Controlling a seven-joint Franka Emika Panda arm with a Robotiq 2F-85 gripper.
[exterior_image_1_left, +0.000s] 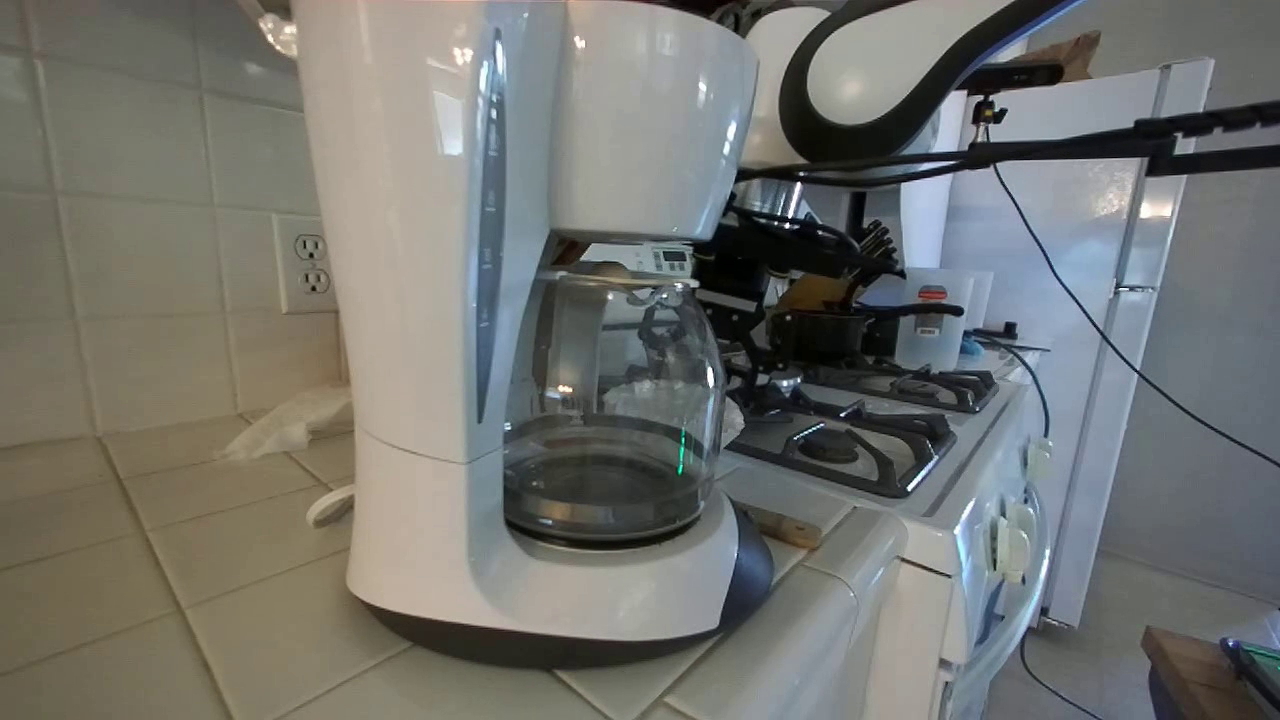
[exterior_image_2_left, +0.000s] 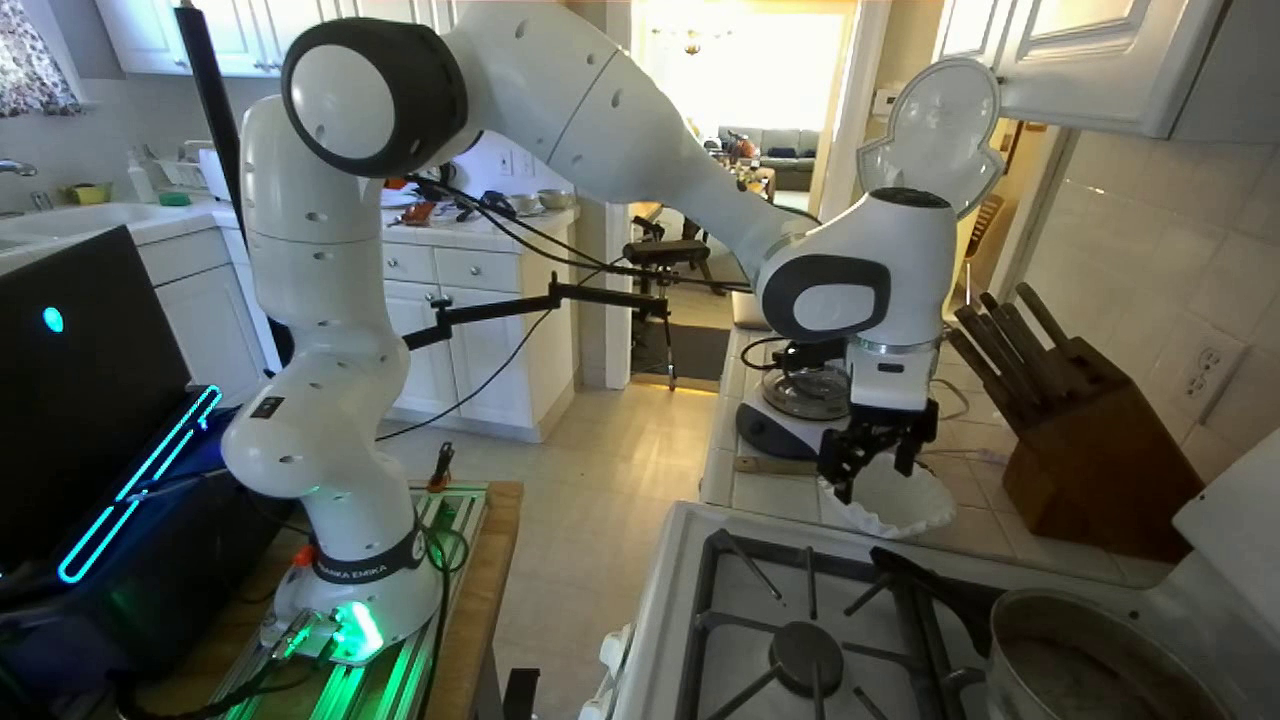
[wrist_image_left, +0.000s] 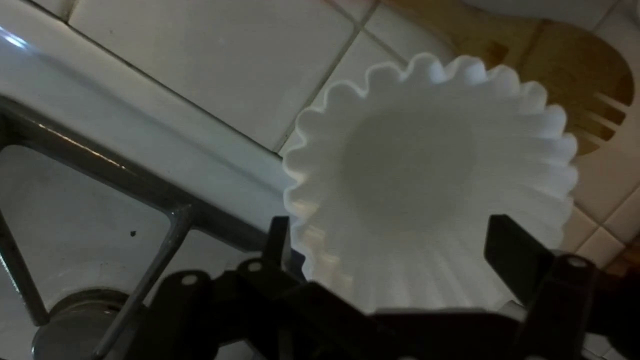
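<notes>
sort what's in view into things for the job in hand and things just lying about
For the job: gripper, open; paper coffee filter, beneath it; perhaps the coffee maker.

Just lying about: knife block; slotted wooden spatula; saucepan.

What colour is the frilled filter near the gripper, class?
The filter is white, best seen in the wrist view.

Exterior views look low past the near coffee maker (exterior_image_1_left: 430, 330) and down toward the far doorway (exterior_image_2_left: 750, 85), sharing the stove (exterior_image_2_left: 805, 652); the wrist view looks closely down.
</notes>
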